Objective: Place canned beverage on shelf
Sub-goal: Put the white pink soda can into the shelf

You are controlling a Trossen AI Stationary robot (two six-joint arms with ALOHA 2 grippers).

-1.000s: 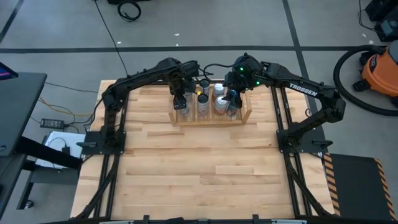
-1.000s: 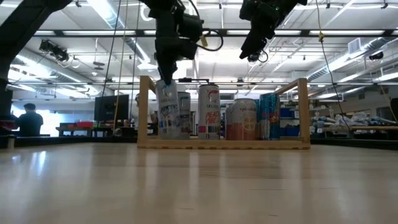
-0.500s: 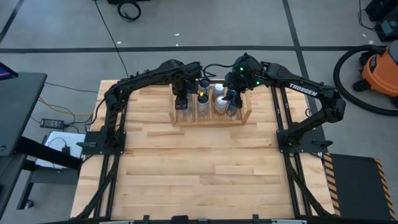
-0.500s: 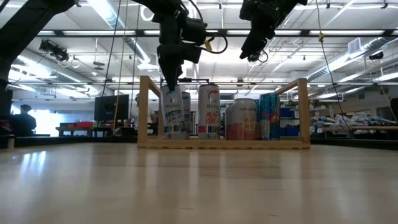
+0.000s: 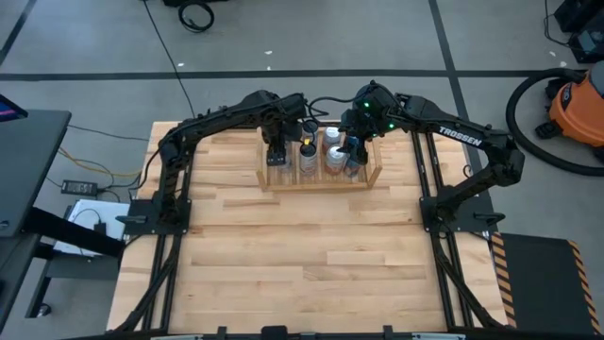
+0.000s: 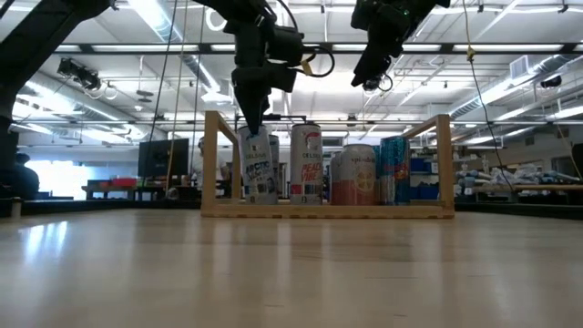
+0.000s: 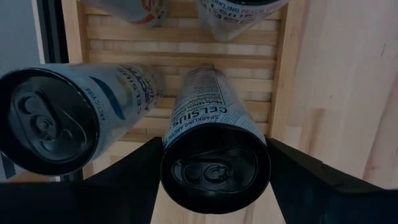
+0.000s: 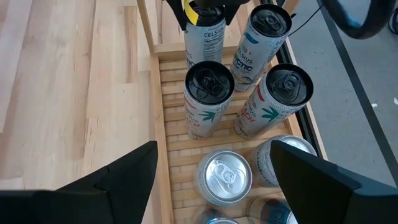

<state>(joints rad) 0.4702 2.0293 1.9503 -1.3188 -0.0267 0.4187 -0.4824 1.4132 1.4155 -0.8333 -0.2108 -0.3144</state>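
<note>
Holding the canned beverage (image 7: 214, 143) upright in the shelf (image 5: 321, 186) with the left gripper (image 6: 251, 117), fingers clamped on either side of the can's top end; sitting at the 9 o'clock end of the rack seen from above, just inside the side board and on the 6 o'clock row; close beside a neighbouring can (image 7: 53, 118) toward 12 o'clock, contact hard to confirm.

Looks almost done: can bottom level with the bases of the other cans (image 8: 210, 99) in the low view, so probably resting on the slats, though a sliver of gap or a slight lean cannot be ruled out from that angle.

Left to do, by judgement: opening the fingers, lifting straight up clear of the can top, pulling the arm back without brushing the neighbour.

Waiting above the 3 o'clock half of the rack with the right gripper (image 6: 368, 76), fingers spread and nothing between them, well above the can tops.

Filled already with several cans in two rows from the middle to 3 o'clock; little free space visible.
</note>
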